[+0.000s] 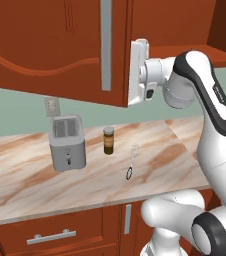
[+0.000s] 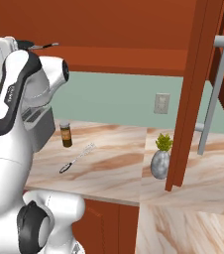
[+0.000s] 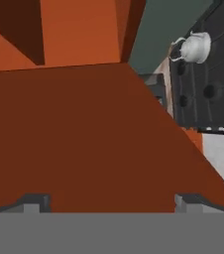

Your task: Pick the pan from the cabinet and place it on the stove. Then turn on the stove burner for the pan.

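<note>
left base view: the gripper (image 1: 135, 75) sits high at the 1 o'clock part of the frame, its white hand pressed against the edge of the reddish-brown wall cabinet (image 1: 50, 50), just right of the grey vertical bar handle (image 1: 105, 45). its fingers are hidden behind the hand here. below, on the marble counter (image 1: 25, 185), stand a silver toaster (image 1: 67, 142), a small brown spice jar (image 1: 108, 140) and a whisk (image 1: 132, 161).

right base view: a cabinet door (image 2: 196, 89) stands swung open at 3 o'clock, edge-on, with a small potted plant (image 2: 161, 156) near its foot. a thin dark handle (image 2: 44, 46) juts out at 11 o'clock above the arm; judging by its shape it is likely the pan's, so the pan seems to be up in the cabinet beside the hand, though its body is hidden.

hand view: dark brown cabinet wood (image 3: 84, 139) lies close ahead, and the two finger tips (image 3: 32, 202) stand spread wide with nothing between them. the stove (image 3: 203, 74) lies at 2 o'clock with a white kettle (image 3: 196, 47) on it.

to do the pick well, line the spread fingers across the thin handle, close only once it sits squarely between them, then draw the pan out level, clear of the door edge.
</note>
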You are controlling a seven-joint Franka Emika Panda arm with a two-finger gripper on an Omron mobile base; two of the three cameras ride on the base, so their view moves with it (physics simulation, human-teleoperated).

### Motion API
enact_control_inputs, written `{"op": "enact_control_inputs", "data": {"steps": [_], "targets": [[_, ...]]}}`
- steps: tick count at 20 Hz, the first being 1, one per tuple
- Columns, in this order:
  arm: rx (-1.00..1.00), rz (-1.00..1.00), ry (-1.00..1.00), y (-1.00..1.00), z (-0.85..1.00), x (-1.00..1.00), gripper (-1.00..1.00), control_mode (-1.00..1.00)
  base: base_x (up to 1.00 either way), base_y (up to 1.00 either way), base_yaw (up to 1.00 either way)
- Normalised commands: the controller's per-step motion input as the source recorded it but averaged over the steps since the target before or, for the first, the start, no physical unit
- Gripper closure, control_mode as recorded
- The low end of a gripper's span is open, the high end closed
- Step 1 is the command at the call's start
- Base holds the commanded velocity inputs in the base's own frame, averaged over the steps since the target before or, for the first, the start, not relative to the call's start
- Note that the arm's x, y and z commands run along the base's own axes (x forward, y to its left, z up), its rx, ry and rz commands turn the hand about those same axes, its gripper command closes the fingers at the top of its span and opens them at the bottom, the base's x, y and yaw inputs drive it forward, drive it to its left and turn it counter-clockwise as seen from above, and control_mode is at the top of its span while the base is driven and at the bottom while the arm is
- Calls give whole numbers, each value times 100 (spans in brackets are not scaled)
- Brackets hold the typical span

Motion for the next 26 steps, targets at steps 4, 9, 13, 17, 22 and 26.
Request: {"op": "enact_control_inputs", "data": {"steps": [4,9,13,17,22,26], "targets": [[-3,11,0,55,2,-79,-100,-100,0,0,0],[-4,11,0,62,0,-80,-100,-100,0,0,0],[-4,9,0,76,0,-63,-100,-100,0,0,0],[-5,8,0,89,0,-48,-100,-100,0,0,0],[-5,7,2,89,0,-38,-100,-100,0,0,0],[-4,7,2,86,0,-29,-100,-100,0,0,0]]}}
